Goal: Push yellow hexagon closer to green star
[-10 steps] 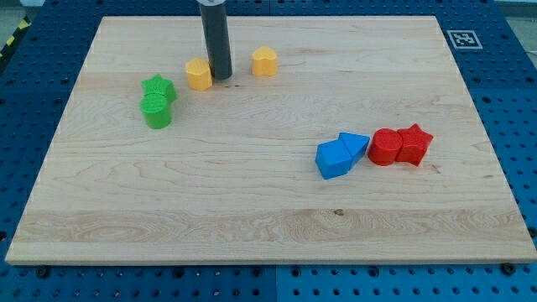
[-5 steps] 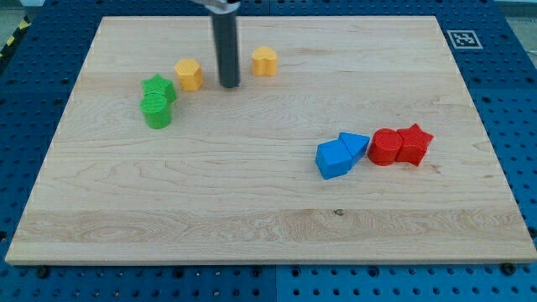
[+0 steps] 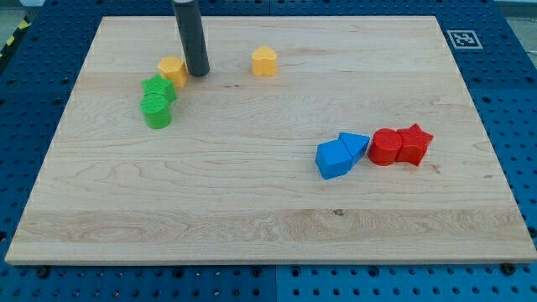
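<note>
- Camera view: my tip (image 3: 198,74) rests on the wooden board (image 3: 252,210) near the view's top left, just to the right of the yellow hexagon (image 3: 171,70) and touching or almost touching it; I cannot tell which.
- There is no hand or jaw on this arm, only the straight dark rod (image 3: 192,38), so nothing is spread, pressed together or pinching.
- The yellow hexagon sits just up and to the right of the green star (image 3: 158,87), and their edges look to be in contact.
- A green cylinder (image 3: 156,111) stands directly below the green star in the view, pressed against it.
- A second yellow block (image 3: 264,61), its shape hard to make out, lies to the right of my tip, well apart from the hexagon.
- Toward the view's right, two blue blocks lie together: a blue cube-like block (image 3: 333,158) and a blue triangle (image 3: 355,145) touching it at its upper right.
- Just to their right, a red cylinder (image 3: 386,147) and a red star (image 3: 414,143) stand side by side and touch.
- A black-and-white marker tag (image 3: 461,38) sits at the board's top right corner.
- The board lies on a blue perforated table (image 3: 512,101).
</note>
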`<state>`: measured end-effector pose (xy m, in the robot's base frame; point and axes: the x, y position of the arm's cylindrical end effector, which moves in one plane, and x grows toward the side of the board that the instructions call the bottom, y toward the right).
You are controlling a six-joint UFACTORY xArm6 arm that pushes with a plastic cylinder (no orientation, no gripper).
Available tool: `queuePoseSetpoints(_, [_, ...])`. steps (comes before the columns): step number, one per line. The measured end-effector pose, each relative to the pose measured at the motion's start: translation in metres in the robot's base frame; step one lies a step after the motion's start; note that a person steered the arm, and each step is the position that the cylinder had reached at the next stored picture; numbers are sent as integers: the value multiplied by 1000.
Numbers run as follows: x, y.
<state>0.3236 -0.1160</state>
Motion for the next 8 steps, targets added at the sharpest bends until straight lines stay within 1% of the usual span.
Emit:
queuePoseSetpoints(1, [-14,-5])
queuePoseSetpoints(2, [-14,-7])
queuePoseSetpoints(3, [-14,-27])
queuePoseSetpoints(4, [-14,-31])
queuePoseSetpoints(8, [-13,-31])
